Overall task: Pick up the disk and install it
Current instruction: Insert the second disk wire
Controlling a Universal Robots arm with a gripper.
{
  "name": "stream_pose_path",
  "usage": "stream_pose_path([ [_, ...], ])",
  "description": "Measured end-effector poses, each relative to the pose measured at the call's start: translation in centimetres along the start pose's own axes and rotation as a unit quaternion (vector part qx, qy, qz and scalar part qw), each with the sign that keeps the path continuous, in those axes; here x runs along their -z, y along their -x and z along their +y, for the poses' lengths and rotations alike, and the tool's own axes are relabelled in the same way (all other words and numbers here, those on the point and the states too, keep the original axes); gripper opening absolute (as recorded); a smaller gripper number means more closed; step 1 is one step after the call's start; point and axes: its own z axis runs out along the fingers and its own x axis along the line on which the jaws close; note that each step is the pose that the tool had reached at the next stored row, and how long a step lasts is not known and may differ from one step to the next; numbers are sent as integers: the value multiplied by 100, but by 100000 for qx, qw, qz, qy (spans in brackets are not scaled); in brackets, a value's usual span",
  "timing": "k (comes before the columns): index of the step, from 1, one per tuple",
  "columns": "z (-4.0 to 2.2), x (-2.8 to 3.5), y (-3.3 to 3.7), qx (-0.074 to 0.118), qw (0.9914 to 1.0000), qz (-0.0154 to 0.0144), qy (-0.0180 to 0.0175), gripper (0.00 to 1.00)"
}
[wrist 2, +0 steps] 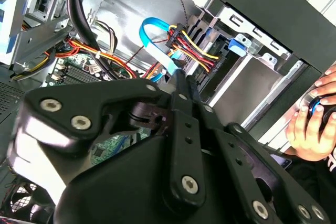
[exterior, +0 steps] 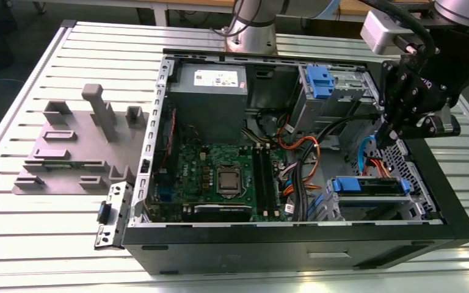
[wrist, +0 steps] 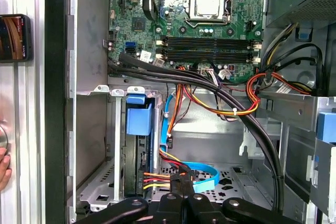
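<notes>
The disk (exterior: 369, 185), with its blue carrier, sits in the lower drive bay at the front corner of the open computer case (exterior: 300, 235), on the exterior view's right. In the first wrist view the disk (wrist: 138, 124) stands edge-on in that bay. Red, yellow and black power wires (wrist: 157, 176) and a blue flat cable (wrist: 205, 174) run to its end. My gripper (exterior: 390, 135) hangs just above the bay, over these cables. Its fingers are pressed together in both wrist views (wrist 2: 182, 85) (wrist: 181, 182), with nothing between them.
A power supply (exterior: 210, 91), motherboard (exterior: 218, 171) and a second blue carrier (exterior: 320, 82) fill the case. Thick black cables (wrist: 252, 119) cross beside the bay. A grey moulded fixture (exterior: 80, 146) lies on the slatted table, on the exterior view's left. A person's hand (wrist 2: 310, 124) rests beside the case.
</notes>
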Motion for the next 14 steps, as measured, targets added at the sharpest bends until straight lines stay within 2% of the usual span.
stream_pose_path([
  [1, 0, 0, 0, -1, 100000, -3, 1, 17],
  [2, 0, 0, 0, -1, 100000, -3, 2, 17],
  [3, 0, 0, 0, 2, 100000, 0, 1, 24],
  [14, 0, 0, 10, 4, 100000, 50, 2, 24],
])
